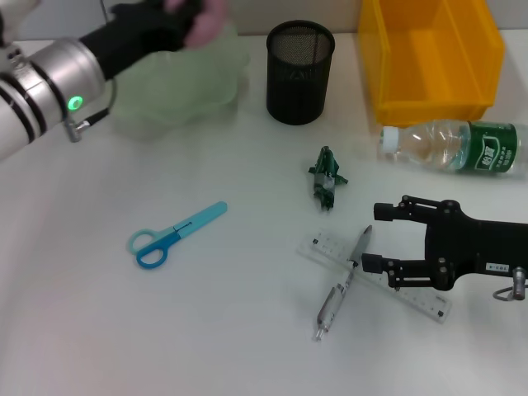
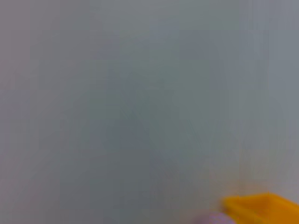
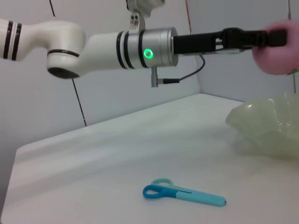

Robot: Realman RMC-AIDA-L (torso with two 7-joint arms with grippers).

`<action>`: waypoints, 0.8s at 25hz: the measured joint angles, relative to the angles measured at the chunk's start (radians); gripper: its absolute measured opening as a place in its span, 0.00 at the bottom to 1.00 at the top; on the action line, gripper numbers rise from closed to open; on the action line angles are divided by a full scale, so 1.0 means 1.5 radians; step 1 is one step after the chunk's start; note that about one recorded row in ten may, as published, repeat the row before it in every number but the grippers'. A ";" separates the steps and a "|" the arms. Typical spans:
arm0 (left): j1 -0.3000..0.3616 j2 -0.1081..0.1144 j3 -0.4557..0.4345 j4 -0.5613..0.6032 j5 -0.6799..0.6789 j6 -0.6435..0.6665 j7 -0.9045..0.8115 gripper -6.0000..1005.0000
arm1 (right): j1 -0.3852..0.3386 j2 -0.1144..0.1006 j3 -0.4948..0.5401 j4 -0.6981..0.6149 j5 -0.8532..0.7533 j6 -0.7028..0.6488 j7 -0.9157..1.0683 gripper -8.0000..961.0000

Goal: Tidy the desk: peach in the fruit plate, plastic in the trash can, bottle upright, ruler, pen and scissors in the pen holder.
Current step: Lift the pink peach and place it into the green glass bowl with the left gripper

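My left gripper [image 1: 196, 18] is shut on the pink peach [image 1: 211, 25], held in the air over the pale green fruit plate [image 1: 177, 91]. The right wrist view shows that peach [image 3: 279, 51] above the plate [image 3: 268, 128]. The blue scissors [image 1: 173, 235] lie at centre left. My right gripper [image 1: 381, 238] is open, low over the clear ruler [image 1: 429, 304], which the silver pen [image 1: 337, 295] crosses. A green crumpled plastic [image 1: 327, 175] lies mid-table. The bottle [image 1: 454, 147] lies on its side at the right. The black mesh pen holder [image 1: 299, 73] stands at the back.
The yellow bin [image 1: 429, 58] stands at the back right, behind the bottle. The scissors [image 3: 184, 194] also show in the right wrist view on bare table. The left wrist view is a blur with a yellow shape [image 2: 261, 207] in one corner.
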 joint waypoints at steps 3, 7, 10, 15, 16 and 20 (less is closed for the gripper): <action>-0.038 0.000 -0.050 -0.124 -0.120 -0.036 0.158 0.19 | 0.000 0.000 0.000 0.000 0.000 0.001 0.000 0.84; -0.048 0.000 -0.063 -0.153 -0.148 -0.039 0.207 0.17 | 0.000 0.001 0.000 0.000 0.000 0.001 0.000 0.84; -0.050 -0.002 -0.066 -0.166 -0.173 -0.041 0.237 0.20 | 0.003 0.001 0.000 -0.001 0.000 0.001 0.000 0.84; -0.056 -0.002 -0.064 -0.173 -0.178 -0.045 0.238 0.28 | 0.005 0.001 0.000 -0.001 0.000 0.001 0.000 0.84; -0.056 -0.002 -0.066 -0.173 -0.179 -0.045 0.239 0.34 | 0.005 0.001 0.000 -0.001 0.000 0.001 0.000 0.84; -0.056 -0.002 -0.068 -0.173 -0.180 -0.045 0.239 0.55 | 0.005 0.001 0.000 -0.001 0.000 0.001 0.000 0.84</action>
